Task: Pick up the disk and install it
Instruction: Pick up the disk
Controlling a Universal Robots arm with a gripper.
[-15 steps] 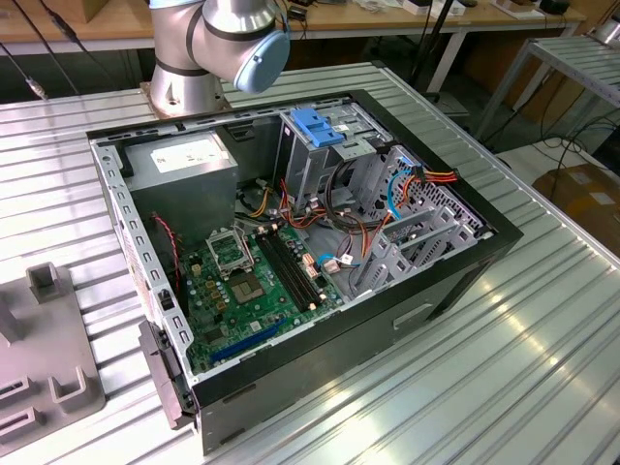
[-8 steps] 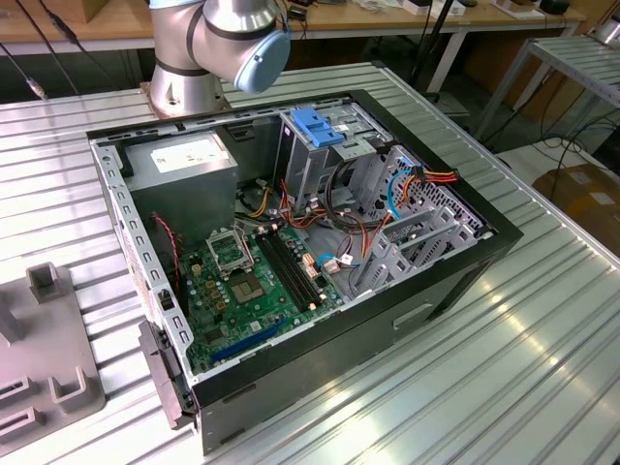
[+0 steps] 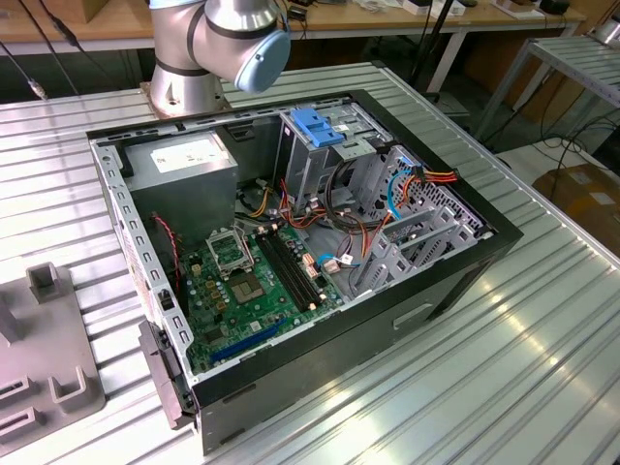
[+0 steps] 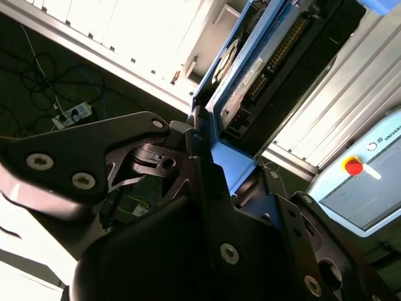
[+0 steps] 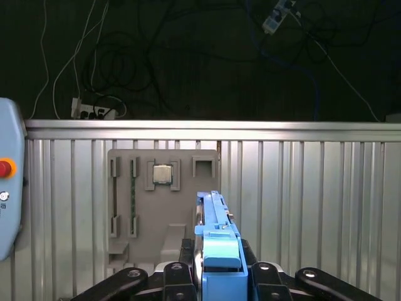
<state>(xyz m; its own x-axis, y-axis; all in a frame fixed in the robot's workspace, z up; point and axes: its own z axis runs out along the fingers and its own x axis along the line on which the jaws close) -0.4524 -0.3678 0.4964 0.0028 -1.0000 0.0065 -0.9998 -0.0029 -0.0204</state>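
In both wrist views my gripper is shut on the disk. The disk stands edge-on between the black fingers. Its bright blue carrier rail faces the first wrist view, while its grey metal body and circuit board show in the second wrist view. It hangs in the air above the ribbed metal table. The open computer case lies on the table in the exterior view, where the arm's base joint stands behind the case.
A tall metal drive cage topped by a blue bracket stands at the back of the case, with cables beside it. A grey fixture plate holding a processor lies on the table. A pendant with a red button sits nearby.
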